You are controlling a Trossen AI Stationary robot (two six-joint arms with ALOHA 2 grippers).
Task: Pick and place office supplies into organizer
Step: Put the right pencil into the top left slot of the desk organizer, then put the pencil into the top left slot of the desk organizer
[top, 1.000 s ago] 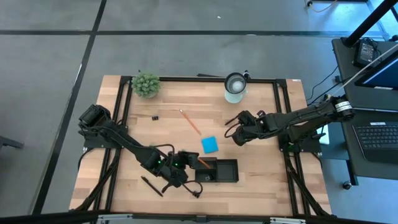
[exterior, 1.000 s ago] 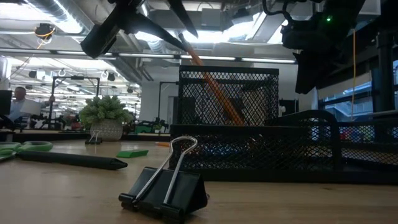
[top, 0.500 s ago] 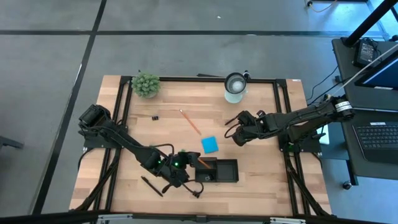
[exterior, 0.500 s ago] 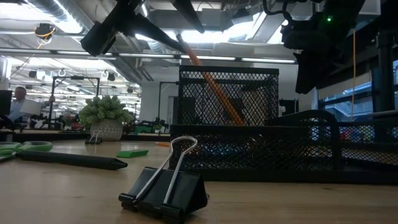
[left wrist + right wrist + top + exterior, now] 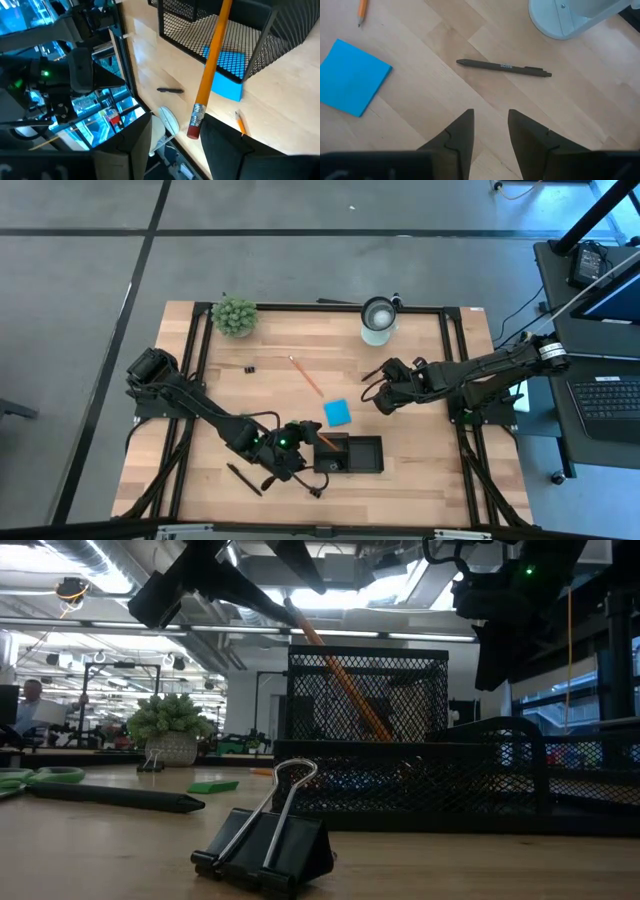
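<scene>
the left claw point(image 5: 300, 442) sits at the organizer's point(image 5: 362, 455) 9 o'clock end, near the tabletop's point(image 5: 420, 480) 6 o'clock edge. in the left wrist view its fingers stand apart on either side of an orange pencil point(image 5: 210, 70) without closing on it; the pencil leans tilted in the mesh compartment, eraser end up, tip inside. the low view shows the same pencil slanting up out of the organizer's taller mesh section.

the right claw point(image 5: 377, 388) hovers at 3 o'clock of centre, fingers parted a little and holding nothing, over a black pen point(image 5: 504, 67) lying flat on the wood. the blue note pad point(image 5: 337, 413) lies just beside the organizer at its 11 o'clock. a 2nd pencil point(image 5: 305, 375) lies near the centre. a black binder clip point(image 5: 268, 835) stands at 6 o'clock, closest to the low camera, with another dark pen point(image 5: 115, 797) at its 9 o'clock.
</scene>
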